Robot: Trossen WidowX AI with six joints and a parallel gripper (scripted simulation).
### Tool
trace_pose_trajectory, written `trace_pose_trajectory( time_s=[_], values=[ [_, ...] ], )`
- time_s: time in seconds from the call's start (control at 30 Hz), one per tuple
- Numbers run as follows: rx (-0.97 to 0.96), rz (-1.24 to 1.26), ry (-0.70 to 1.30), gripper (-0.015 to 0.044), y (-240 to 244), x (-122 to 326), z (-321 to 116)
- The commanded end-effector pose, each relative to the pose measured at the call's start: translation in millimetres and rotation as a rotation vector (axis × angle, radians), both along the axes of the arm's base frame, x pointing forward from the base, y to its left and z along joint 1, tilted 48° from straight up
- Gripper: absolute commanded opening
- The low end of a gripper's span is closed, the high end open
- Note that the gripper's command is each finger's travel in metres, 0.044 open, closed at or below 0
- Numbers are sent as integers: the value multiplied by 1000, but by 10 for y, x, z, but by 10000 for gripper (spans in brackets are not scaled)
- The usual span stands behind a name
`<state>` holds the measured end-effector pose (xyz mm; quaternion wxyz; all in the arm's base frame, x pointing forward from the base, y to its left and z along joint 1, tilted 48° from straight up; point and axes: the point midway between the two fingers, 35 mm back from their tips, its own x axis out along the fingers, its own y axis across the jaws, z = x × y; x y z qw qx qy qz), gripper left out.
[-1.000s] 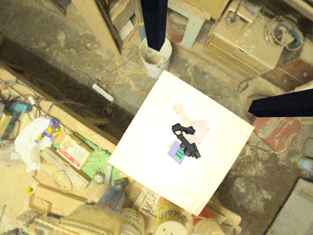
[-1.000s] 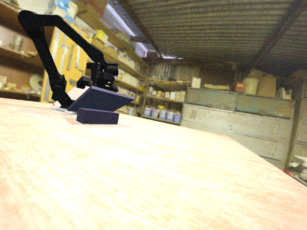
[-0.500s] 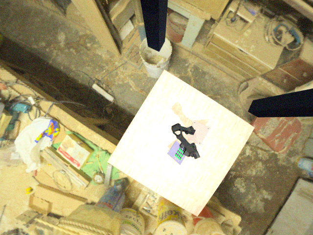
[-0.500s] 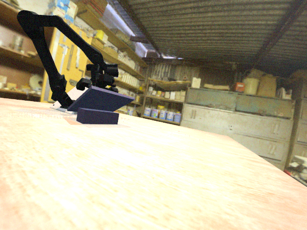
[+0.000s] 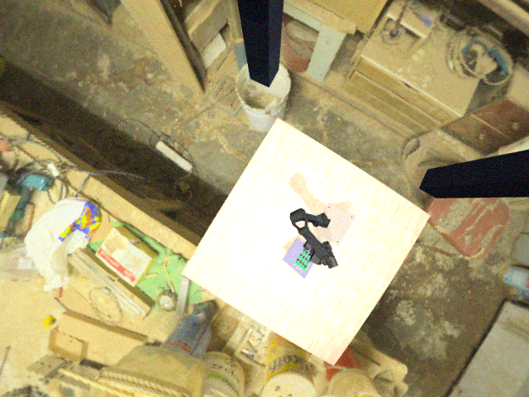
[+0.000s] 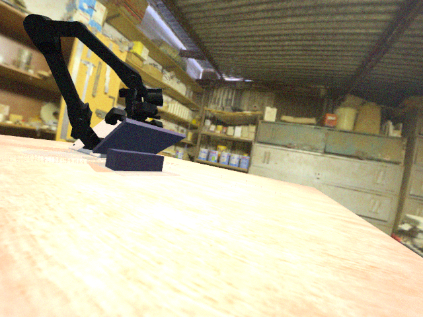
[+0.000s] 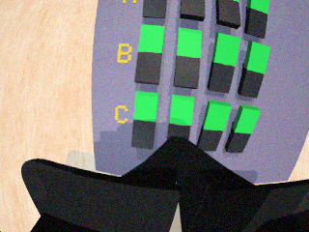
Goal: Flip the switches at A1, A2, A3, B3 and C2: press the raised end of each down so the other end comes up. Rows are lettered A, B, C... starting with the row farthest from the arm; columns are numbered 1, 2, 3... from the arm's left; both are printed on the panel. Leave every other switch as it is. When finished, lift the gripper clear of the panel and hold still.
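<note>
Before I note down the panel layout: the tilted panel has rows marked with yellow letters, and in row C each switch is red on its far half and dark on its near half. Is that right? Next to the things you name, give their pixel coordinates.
Not quite: the far halves of the row C switches (image 7: 146,106) are green, not red, as the wrist view shows. The rest holds: tilted panel (image 6: 143,136) (image 7: 108,87), yellow row letters (image 7: 121,114), dark near halves.
</note>
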<state>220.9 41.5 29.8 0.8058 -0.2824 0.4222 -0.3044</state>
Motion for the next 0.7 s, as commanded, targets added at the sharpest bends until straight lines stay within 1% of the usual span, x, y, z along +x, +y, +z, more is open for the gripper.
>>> trace_pose_trajectory(
  time_s=[0.0, 0.67],
  values=[
    [-5, 1, -1, 0, -11, 6, 4],
    [-5, 1, -1, 0, -31, 18, -10]
  ],
)
